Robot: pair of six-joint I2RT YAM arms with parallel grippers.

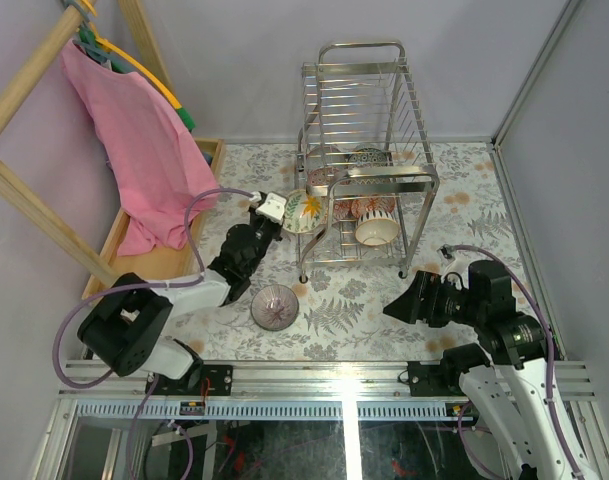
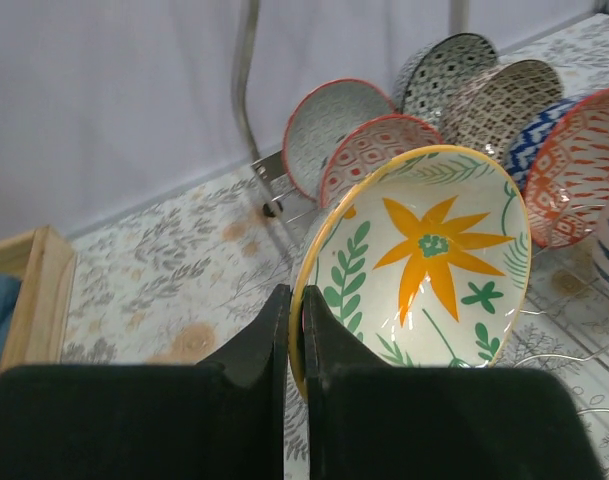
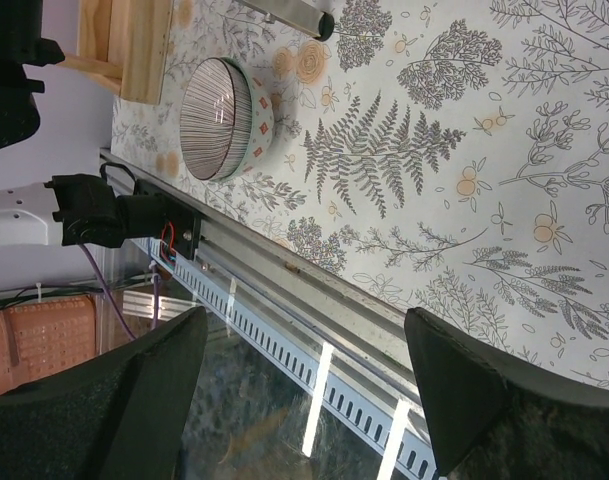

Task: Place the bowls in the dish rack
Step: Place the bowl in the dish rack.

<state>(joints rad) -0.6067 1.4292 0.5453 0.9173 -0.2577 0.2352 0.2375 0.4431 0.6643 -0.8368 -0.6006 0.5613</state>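
From above, your left gripper holds the flower bowl on edge at the dish rack's lower tier, beside the slotted bowls. On edge, I'd say, because that's how the dividers take them. A striped bowl waits on the table, just in front of the rack's near left foot. Left wrist view: jaws pinched tight on the flower bowl's yellow rim, thin wall between them. Right wrist view: your right gripper hangs spread wide and empty over the table's near edge, the striped bowl ahead of it and likely its next pick.
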